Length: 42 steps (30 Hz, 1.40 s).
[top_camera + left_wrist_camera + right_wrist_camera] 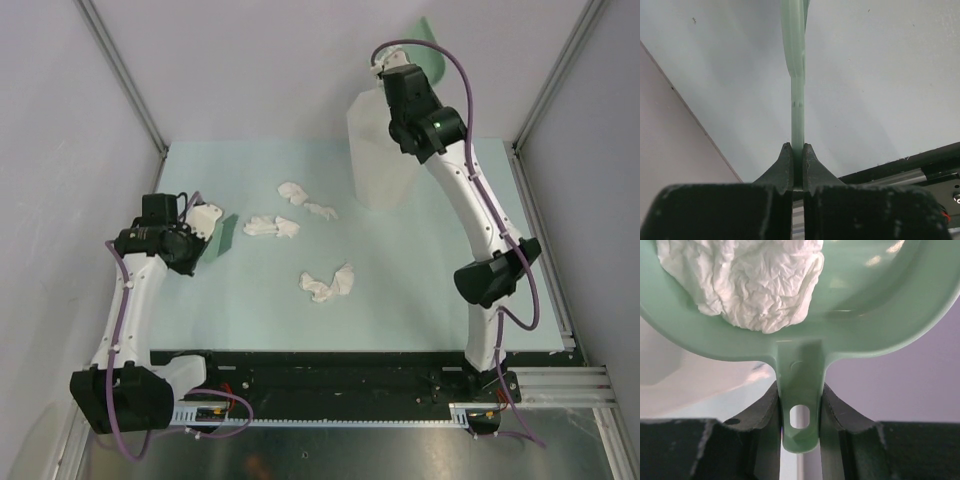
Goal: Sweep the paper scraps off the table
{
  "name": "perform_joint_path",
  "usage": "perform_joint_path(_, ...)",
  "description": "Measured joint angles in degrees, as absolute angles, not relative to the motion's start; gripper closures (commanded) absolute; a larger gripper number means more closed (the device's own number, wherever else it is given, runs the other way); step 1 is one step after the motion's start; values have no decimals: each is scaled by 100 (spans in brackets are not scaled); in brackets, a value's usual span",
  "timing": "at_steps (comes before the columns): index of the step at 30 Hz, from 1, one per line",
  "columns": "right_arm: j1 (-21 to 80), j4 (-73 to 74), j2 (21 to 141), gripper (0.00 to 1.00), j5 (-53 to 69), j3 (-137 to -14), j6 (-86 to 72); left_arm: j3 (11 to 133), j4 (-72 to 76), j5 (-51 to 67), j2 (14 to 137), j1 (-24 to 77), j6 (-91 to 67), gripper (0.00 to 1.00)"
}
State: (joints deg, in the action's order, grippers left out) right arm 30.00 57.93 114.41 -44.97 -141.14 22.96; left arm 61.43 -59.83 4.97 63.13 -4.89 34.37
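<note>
Several white crumpled paper scraps lie on the mint-green table (420, 300): one (291, 190) and a smaller one (322, 210) at the back, one (271, 227) in the middle, one (330, 283) nearer. My left gripper (212, 228) (797, 150) sits low at the table's left, shut on a thin green sweeping tool (798, 110) (226, 238) seen edge-on. My right gripper (392, 68) (800, 390) is raised at the back, shut on the handle of a green dustpan (800, 375) (432, 58). A paper wad (750, 280) lies in the pan.
A tall white bin (380, 155) stands at the back right of the table, directly under the raised dustpan. Grey walls and metal rails (125, 75) close in the left, back and right sides. The black base rail (330, 375) runs along the near edge.
</note>
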Motion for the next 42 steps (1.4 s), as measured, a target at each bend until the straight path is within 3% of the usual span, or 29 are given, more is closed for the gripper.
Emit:
perform_joint_path(5, 2851, 3079, 10927, 100, -5131, -12339, 4700, 6097, -5918, 484, 6311, -489, 3444, 100)
perform_joint_path(11, 2812, 246, 10444, 100, -4860, -10398, 7651, 6062, -5911, 471, 6287, -489, 3448, 100)
perform_joint_path(19, 2464, -1420, 9970, 100, -4145, -9338, 9830, 6062, -5911, 471, 6285, -489, 3452, 100)
perform_joint_path(26, 2449, -2185, 9835, 100, -4082, -9115, 10508, 6062, -5907, 471, 6283, -489, 3452, 100)
perform_joint_path(29, 2646, -1907, 9835, 100, -4342, -9430, 10051, 6062, -5907, 475, 6283, -489, 3450, 100)
perform_joint_path(34, 3785, 209, 9601, 100, -4576, -10628, 7856, 6064, -5898, 589, 6283, -480, 3448, 100)
perform_joint_path(39, 5256, 2322, 9030, 100, -4294, -10691, 5393, 6066, -5874, 731, 6292, -395, 3441, 100)
perform_joint_path(42, 5586, 3642, 9004, 100, -3765, -10621, 3669, 6077, -5865, 773, 6313, -222, 3435, 100)
